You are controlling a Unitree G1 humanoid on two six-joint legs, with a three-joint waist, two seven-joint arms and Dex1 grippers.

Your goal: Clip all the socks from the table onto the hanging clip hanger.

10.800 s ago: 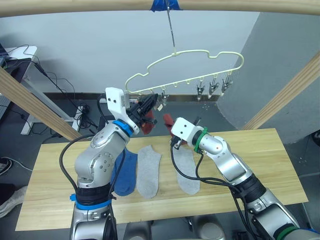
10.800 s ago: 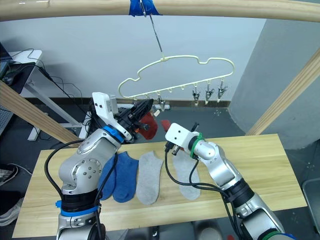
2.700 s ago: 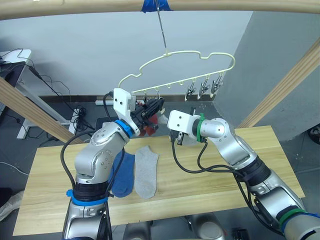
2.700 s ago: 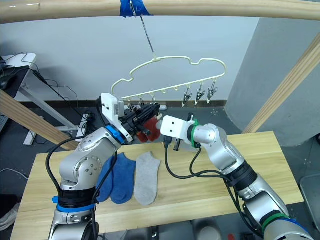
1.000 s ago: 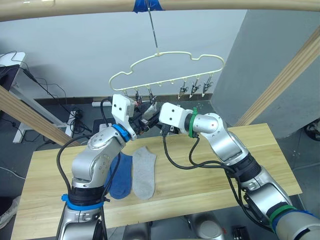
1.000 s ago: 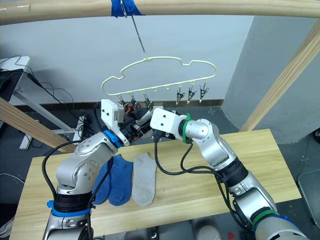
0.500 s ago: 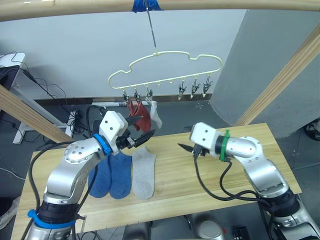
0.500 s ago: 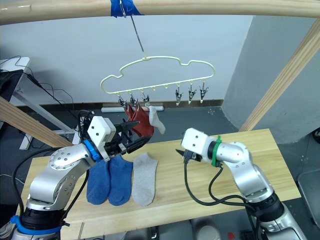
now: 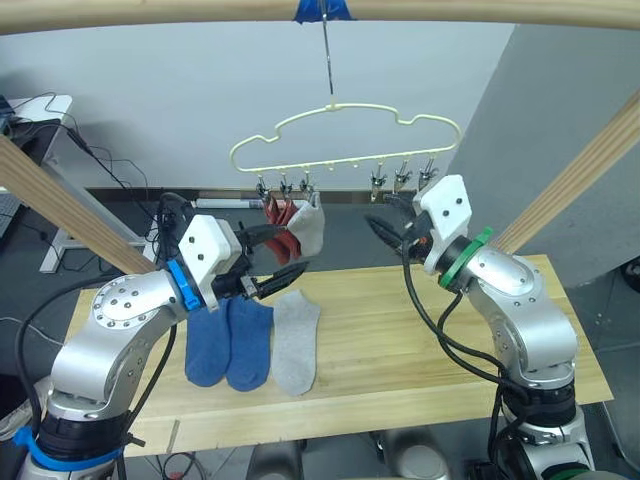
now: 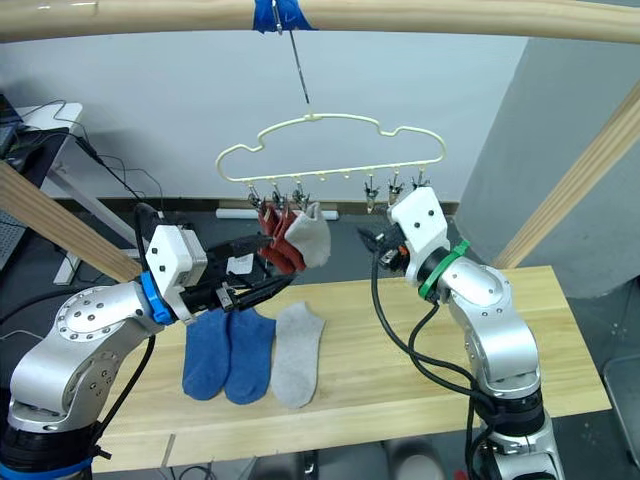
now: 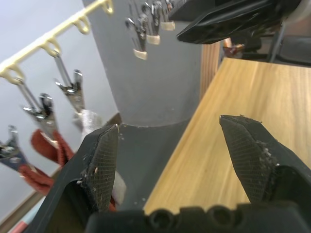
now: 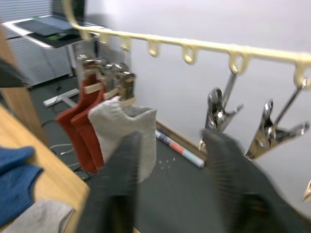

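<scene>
Table (image 9: 420, 330) spans my head view, pale wood planks, running 9 to 3 o'clock. Wooden pole (image 9: 200, 10) crosses the top at 12 o'clock, blue tape (image 9: 322, 10) on it where the hook hangs. Clip hanger (image 9: 345, 135) hangs under the tape, cream wire, cloud outline, clips in a row along its lower edge.

On the hanger I see three socks clipped at the 9 o'clock end of the clip row: two rust-red socks (image 10: 275, 240) bunched together, and a grey sock (image 10: 312, 238) just beside them toward 3 o'clock. Three bare clips (image 9: 402, 175) hang at the 3 o'clock end.

On the table, at about 7 o'clock from the hanger, three socks lie flat side by side, touching: two blue socks (image 10: 228, 355), then a grey sock on the table (image 10: 294, 350) on their 3 o'clock side.

Left gripper (image 9: 268, 262) is over the table's far edge, above the flat socks and just below the hung ones. Fingers spread wide in the left wrist view, nothing between them.

Right gripper (image 10: 372, 243) is raised near the bare clips, at about 5 o'clock from them. Fingers (image 12: 124, 170) parted in the right wrist view, holding nothing, pointing toward the hung grey and red socks
</scene>
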